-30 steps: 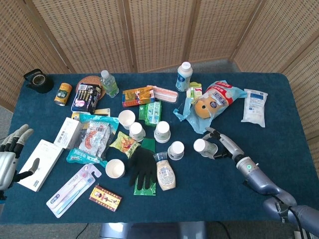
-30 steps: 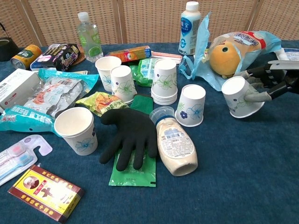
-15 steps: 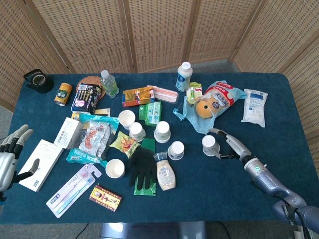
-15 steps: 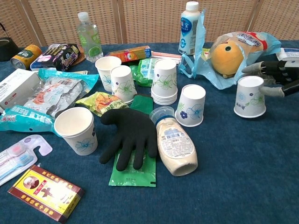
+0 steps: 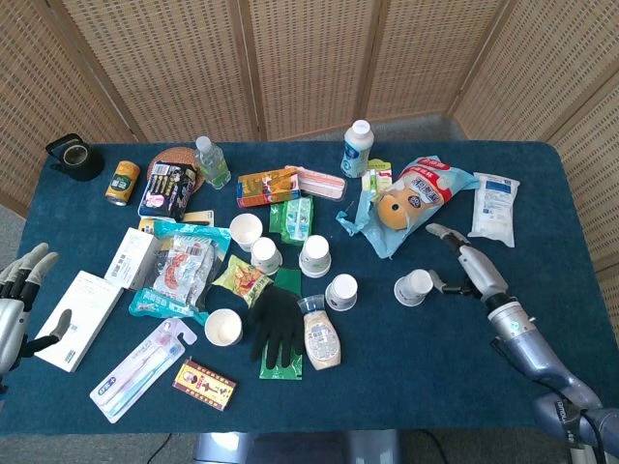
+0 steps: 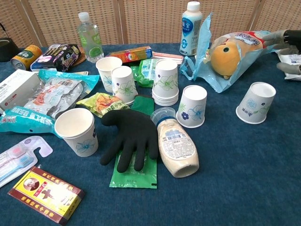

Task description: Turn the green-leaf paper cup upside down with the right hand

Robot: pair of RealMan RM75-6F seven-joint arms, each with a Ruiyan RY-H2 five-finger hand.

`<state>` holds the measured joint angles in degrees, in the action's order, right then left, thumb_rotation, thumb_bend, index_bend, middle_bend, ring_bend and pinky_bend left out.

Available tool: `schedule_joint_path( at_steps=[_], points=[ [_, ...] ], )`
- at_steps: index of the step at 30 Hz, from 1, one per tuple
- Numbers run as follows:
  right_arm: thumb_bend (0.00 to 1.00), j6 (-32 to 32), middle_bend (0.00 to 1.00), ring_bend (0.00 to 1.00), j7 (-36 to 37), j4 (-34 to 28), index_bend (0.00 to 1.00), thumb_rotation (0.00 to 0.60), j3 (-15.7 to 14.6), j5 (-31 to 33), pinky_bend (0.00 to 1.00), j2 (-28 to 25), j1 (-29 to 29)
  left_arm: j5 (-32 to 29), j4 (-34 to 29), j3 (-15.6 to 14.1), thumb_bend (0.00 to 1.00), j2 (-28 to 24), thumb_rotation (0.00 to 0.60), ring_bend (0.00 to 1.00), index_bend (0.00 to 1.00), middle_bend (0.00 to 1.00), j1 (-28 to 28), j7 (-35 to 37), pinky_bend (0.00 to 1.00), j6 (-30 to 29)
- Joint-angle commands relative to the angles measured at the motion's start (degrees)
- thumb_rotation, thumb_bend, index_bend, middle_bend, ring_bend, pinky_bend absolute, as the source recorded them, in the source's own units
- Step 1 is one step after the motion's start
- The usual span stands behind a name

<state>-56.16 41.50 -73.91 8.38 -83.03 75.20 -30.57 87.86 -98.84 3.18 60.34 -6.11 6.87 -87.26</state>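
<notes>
Cup: green-leaf paper cup (image 6: 256, 108) stands base-up on the table (image 6: 263, 188), seemingly tilted.
Right hand (image 5: 466, 267): just beside it, fingers spread, holding nothing.
Left hand (image 5: 14, 295): open, idle.
Risk: a brushing finger could topple it.

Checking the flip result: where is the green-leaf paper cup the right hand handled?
The green-leaf paper cup stands upside down on the table's right side, below the orange plush bag, free of the right hand.

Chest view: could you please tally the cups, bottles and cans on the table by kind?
Single cups: 5
Cup stack: 1
Bottles: 3
Can: 1
Total: 10
</notes>
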Motion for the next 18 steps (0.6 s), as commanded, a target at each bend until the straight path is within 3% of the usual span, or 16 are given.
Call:
schedule_joint_path(
  at_steps=[1, 8, 18],
  points=[
    [0.51, -6.6, 0.00, 0.00, -13.8, -4.0, 0.07, 0.600, 2.8, 5.9, 0.00, -0.4, 3.2, -0.2, 0.3, -0.2, 0.46, 0.3, 0.600, 0.02, 0.03, 0.04, 0.4, -0.5, 0.08, -0.3],
    [0.51, -13.6, 0.00, 0.00, -29.4, -8.0, 0.08, 0.599, 3.2, 8.9, 0.00, -2.1, 6.6, -0.6, 1.0, -0.8, 0.46, 1.0, 0.600, 0.02, 0.03, 0.04, 1.2, -2.5, 0.07, -0.5],
    [0.51, -19.0, 0.00, 0.00, -41.1, -13.2, 0.09, 0.600, 0.8, 9.2, 0.00, -5.3, 11.3, -0.9, 0.5, -1.8, 0.46, 1.6, 0.600, 0.02, 0.03, 0.04, 2.1, -4.5, 0.07, -0.2]
  ],
)
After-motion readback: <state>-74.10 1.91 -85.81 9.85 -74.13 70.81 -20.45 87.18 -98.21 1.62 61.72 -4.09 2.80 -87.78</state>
